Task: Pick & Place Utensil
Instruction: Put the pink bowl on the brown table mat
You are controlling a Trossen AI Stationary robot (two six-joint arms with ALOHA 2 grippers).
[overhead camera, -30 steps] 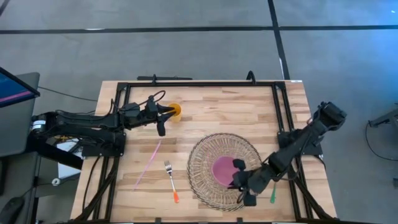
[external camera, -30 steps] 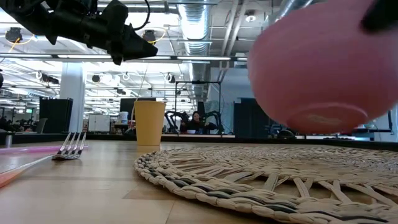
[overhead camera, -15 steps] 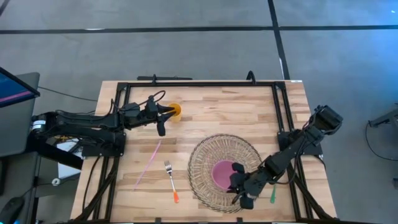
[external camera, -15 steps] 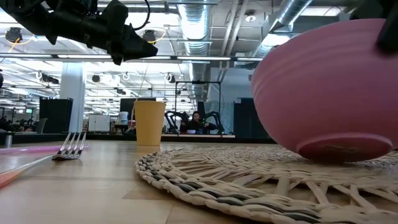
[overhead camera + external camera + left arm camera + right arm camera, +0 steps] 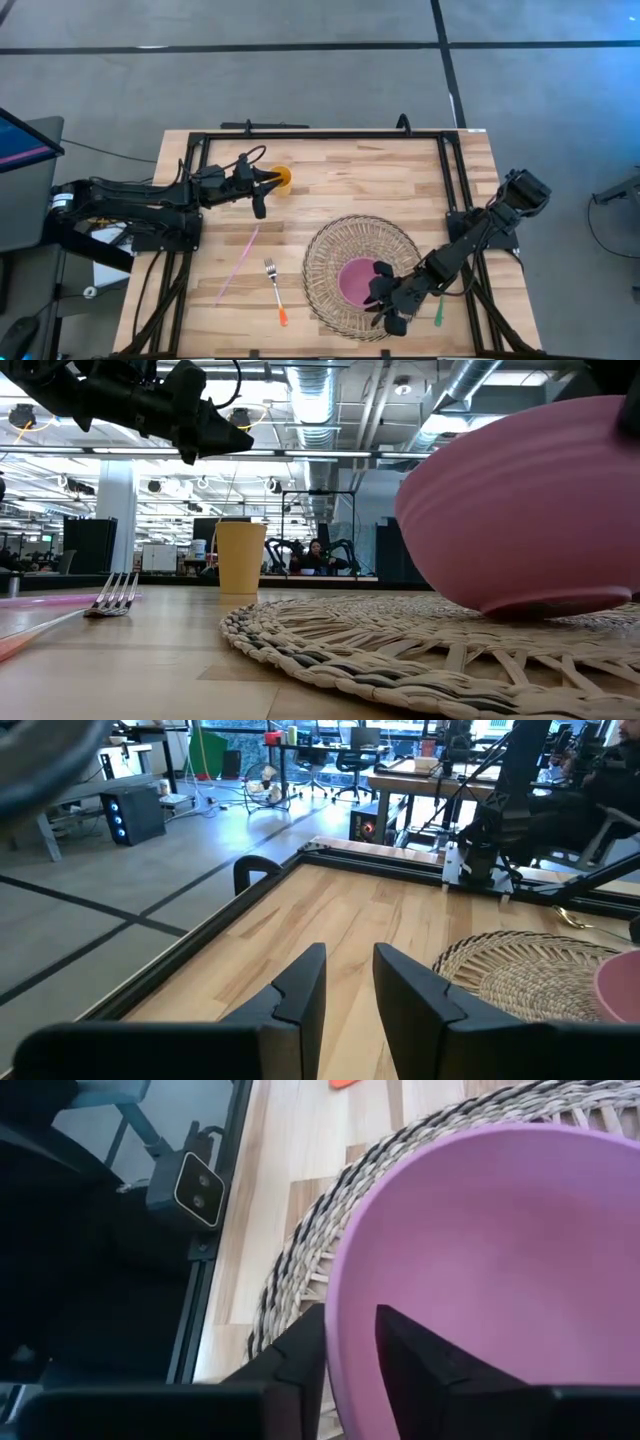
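- Bowl's down: pink bowl (image 5: pixel 357 279) went from hanging above the woven mat (image 5: pixel 330 250) to resting on it.
- Right gripper (image 5: pixel 383 297) opens at the bowl's rim, one finger inside and one outside, letting go after the set-down.
- Left gripper (image 5: pixel 262 187) waits above the yellow cup (image 5: pixel 282 178), fingers slightly apart, empty.
- Fork (image 5: pixel 275 289) lies untouched on the table left of the mat.

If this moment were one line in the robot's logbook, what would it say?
right tool: opening at pink bowl rim | bowl: on woven mat | left tool: waits beside yellow cup | fork: untouched
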